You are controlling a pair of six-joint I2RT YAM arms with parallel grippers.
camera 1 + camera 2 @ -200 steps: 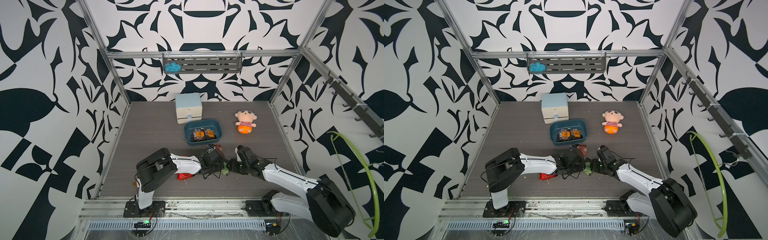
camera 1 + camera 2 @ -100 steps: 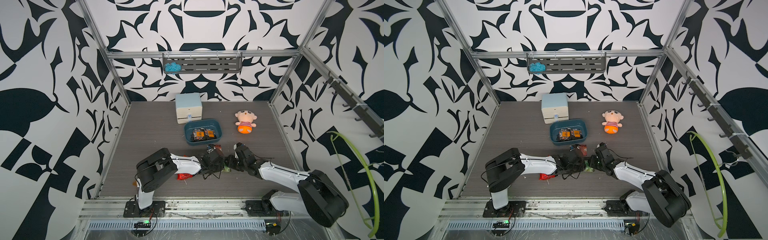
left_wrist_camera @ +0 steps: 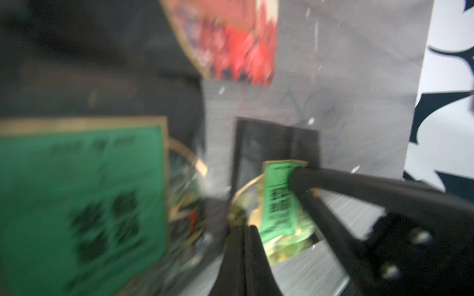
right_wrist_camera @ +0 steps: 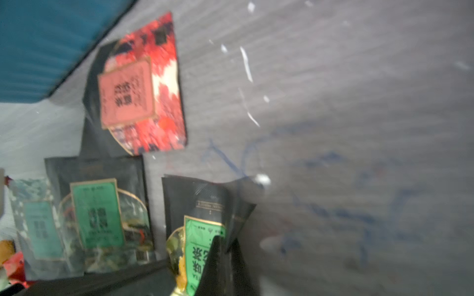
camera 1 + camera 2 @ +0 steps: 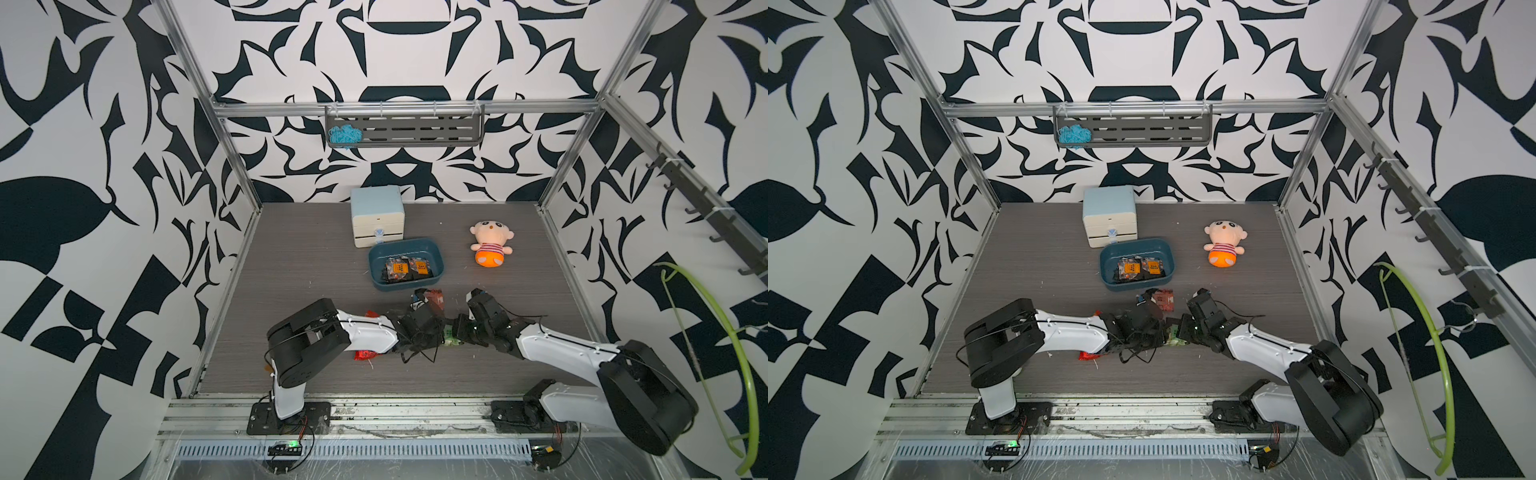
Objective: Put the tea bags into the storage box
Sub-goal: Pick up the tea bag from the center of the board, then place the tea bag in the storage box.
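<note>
Tea bags, small crinkly foil sachets, lie partly inside and partly outside the storage box (image 5: 376, 254), a shallow dark teal-blue plastic tray with rounded corners. 2 black sachets with orange labels (image 5: 402, 268) rest flat on the box floor. Just beside the box wall that faces the robot lies a red sachet with a salmon label (image 4: 138, 94). Further from the box on that same side, a black sachet with a green label (image 4: 98, 214) and a pale sachet with a teal label (image 4: 41, 228) sit side by side. Farther still from the box, a shiny red sachet (image 5: 365, 354) shows from beneath the left arm.

On the robot's side of the box, well apart from it, the 2 grippers meet tip to tip. The right gripper (image 4: 220, 244) is clamped on a black foil sachet with a bright green label (image 4: 198, 246), its foil creased at the grip. The left wrist view shows the right gripper's dark fingers (image 3: 359, 185) pinching this sachet at one edge. The left gripper (image 3: 250, 230) has its jaws pressed together with no gap. Its tips sit against the opposite edge of that sachet, and the blur hides whether they nip it.

Behind the box, just beside its far wall, stands a pale blue-and-white cube drawer cabinet (image 5: 377, 216). To the robot's right of the box, apart from it, a plush doll in orange shorts (image 5: 490, 245) lies on the grey wood-grain table (image 5: 307, 270).
</note>
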